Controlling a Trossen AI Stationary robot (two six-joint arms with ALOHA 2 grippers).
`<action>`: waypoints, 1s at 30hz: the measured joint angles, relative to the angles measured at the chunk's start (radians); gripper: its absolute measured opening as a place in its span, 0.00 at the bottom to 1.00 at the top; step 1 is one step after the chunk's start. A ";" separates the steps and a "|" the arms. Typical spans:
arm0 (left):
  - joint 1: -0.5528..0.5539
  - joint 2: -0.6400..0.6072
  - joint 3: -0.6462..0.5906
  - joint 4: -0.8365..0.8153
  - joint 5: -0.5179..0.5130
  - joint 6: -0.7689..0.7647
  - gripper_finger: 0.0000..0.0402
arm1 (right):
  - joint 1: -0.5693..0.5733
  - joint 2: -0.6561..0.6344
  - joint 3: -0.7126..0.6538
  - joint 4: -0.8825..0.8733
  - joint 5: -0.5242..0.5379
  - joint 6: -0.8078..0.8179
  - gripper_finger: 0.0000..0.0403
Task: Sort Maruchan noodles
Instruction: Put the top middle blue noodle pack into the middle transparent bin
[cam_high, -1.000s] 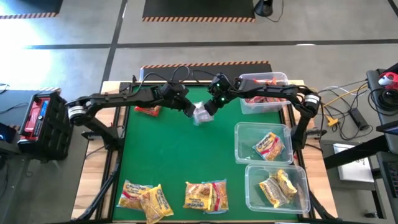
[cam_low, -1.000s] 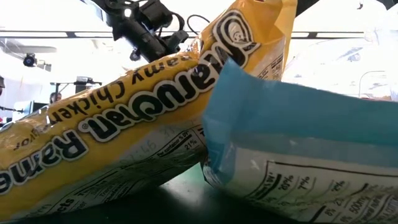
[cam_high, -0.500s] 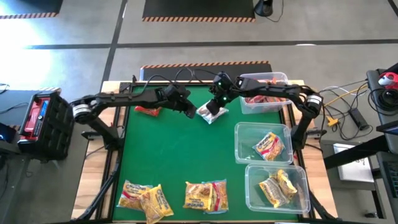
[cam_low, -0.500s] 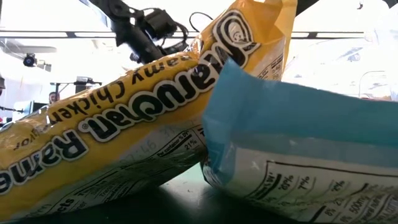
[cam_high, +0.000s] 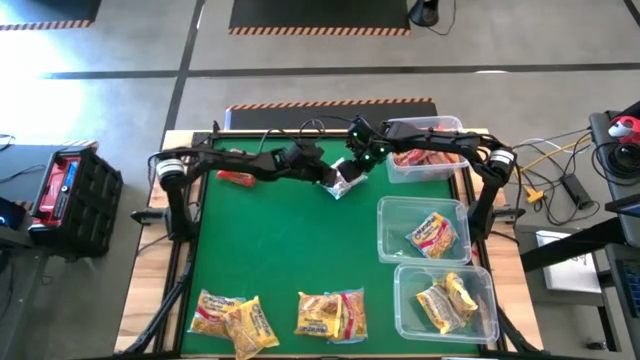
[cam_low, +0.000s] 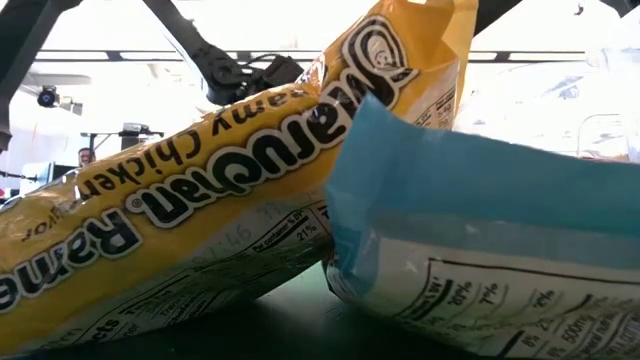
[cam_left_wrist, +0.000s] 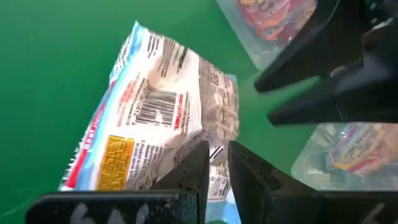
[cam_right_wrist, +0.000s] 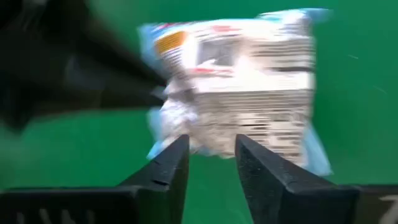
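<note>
Green felt (cam_high: 280, 250) covers the table, grey floor around it. The left gripper (cam_left_wrist: 214, 163) pinches the edge of a blue-and-white noodle packet (cam_high: 343, 181), held above the felt. The right gripper (cam_right_wrist: 211, 158), fingers parted, hovers just beside that packet, clear bins (cam_high: 385, 225) nearer its arm.

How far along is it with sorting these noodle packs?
Partly done. Packets already sit in the three clear bins on the right. In hand: a blue-and-white packet at the far middle, pinched by the left claw, the right claw open beside it. Left: the red packet and the near-edge yellow packets.
</note>
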 joint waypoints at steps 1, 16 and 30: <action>0.001 0.016 0.011 0.000 -0.007 -0.013 0.11 | 0.000 0.000 -0.001 0.000 0.025 0.053 0.32; 0.042 -0.005 0.031 -0.149 -0.055 0.155 0.10 | 0.100 0.000 -0.004 0.060 0.165 0.293 0.37; 0.115 0.050 0.029 -0.257 -0.024 0.266 0.10 | 0.163 -0.002 -0.007 0.130 0.255 0.438 0.36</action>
